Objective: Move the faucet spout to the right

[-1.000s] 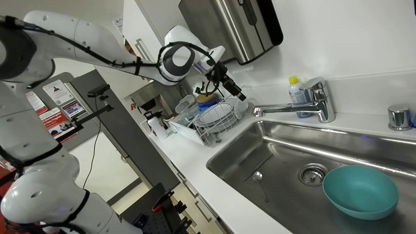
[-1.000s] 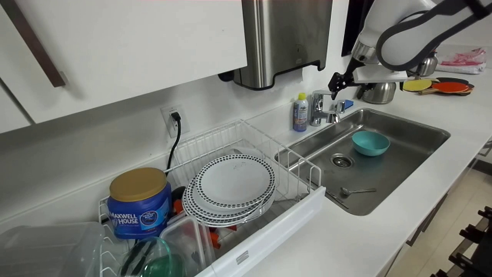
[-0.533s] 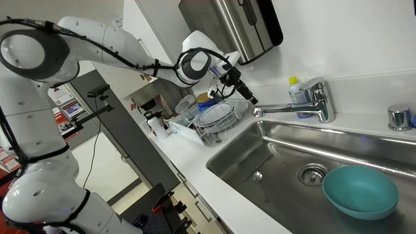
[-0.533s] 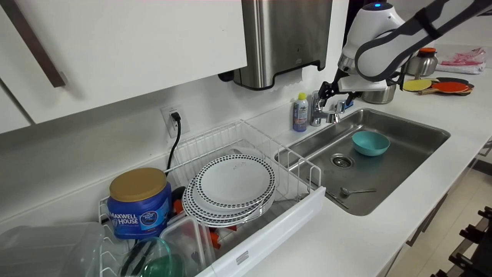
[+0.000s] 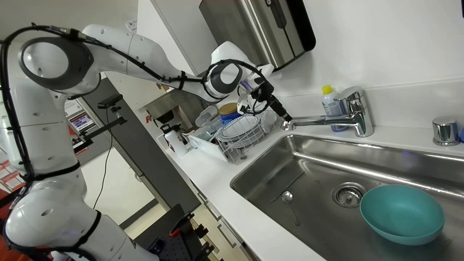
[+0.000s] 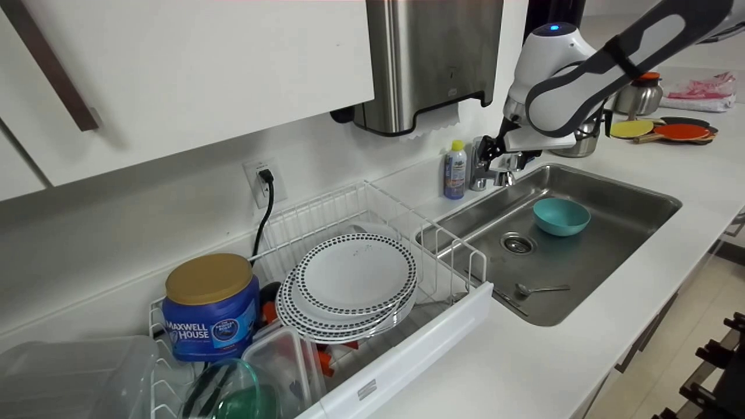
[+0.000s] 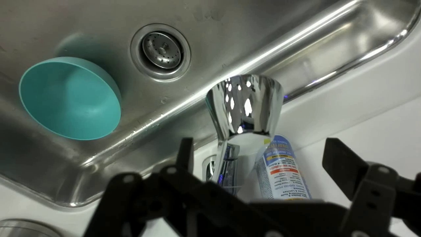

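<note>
In an exterior view, the arm [image 5: 145, 54] lies left of the jaws and carries them angled down and right. The dish rack [image 5: 208, 148] stands on the counter [image 5: 214, 174], left of and below the jaws. In the wrist view, the jaws stand wide apart. The tip of the faucet spout [image 7: 245, 107] appears in the opening between them, with visible clearance on each side. In an exterior view, the faucet spout runs rightward from just beside the jaws to the faucet base [image 5: 362, 119]. The spray can [image 5: 330, 103] stands behind the faucet spout, right of the jaws. The sink [image 5: 322, 232] lies below the jaws, extends to the right and holds the teal bowl [image 5: 402, 214]. Well right of the jaws stands a chrome cylinder [image 5: 446, 131].
</note>
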Controlling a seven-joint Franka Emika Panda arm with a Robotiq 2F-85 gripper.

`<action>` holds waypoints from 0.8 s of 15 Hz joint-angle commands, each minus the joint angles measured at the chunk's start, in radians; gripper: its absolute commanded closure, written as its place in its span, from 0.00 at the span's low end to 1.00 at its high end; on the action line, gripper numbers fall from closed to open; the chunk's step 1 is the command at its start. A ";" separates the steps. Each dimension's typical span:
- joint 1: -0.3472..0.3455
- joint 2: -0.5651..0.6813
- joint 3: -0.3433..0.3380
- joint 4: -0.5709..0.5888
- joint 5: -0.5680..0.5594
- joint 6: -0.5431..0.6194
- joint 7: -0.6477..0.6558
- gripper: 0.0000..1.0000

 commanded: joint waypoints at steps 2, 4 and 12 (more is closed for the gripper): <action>0.040 0.029 -0.042 0.039 0.002 -0.049 -0.008 0.00; 0.043 0.035 -0.048 0.041 0.005 -0.052 -0.011 0.03; 0.048 0.049 -0.060 0.043 0.005 -0.060 -0.015 0.69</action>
